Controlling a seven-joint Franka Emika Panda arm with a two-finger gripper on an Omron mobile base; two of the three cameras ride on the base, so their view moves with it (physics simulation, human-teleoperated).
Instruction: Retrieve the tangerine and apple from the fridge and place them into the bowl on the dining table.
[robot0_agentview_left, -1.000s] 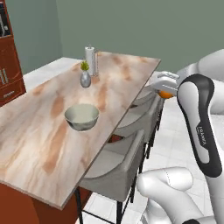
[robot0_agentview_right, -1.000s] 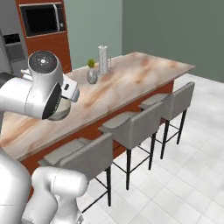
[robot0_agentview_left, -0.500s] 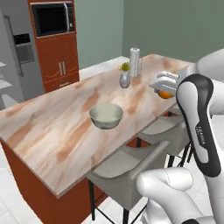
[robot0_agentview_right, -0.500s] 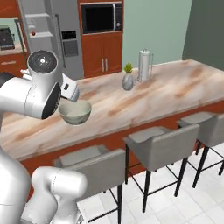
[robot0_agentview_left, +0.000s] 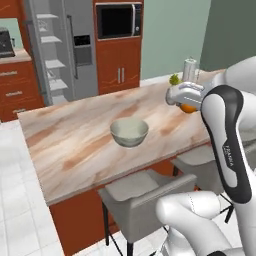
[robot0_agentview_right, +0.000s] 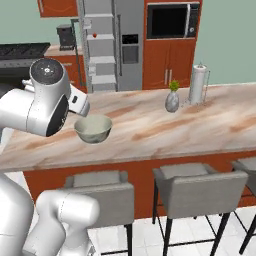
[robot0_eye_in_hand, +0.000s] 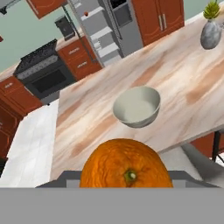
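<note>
Tangerine (robot0_eye_in_hand: 124, 164) sits pinched in our end effector (robot0_agentview_left: 186, 101) over the table (robot0_agentview_left: 75, 140) edge; bowl (robot0_agentview_left: 129, 132) stands mid-table, open stone around it.

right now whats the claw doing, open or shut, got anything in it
claw: shut on the tangerine, held above the dining table's edge, short of the bowl.

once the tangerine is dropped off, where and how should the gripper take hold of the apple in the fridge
The apple looks like a small red ball on an upper shelf of the open fridge. Being round, it has no better side: probably close the fingers across its widest middle, coming level from the fridge's open front, since the shelf above leaves little room for a top grasp. At this distance, what lies around it cannot be told.
</note>
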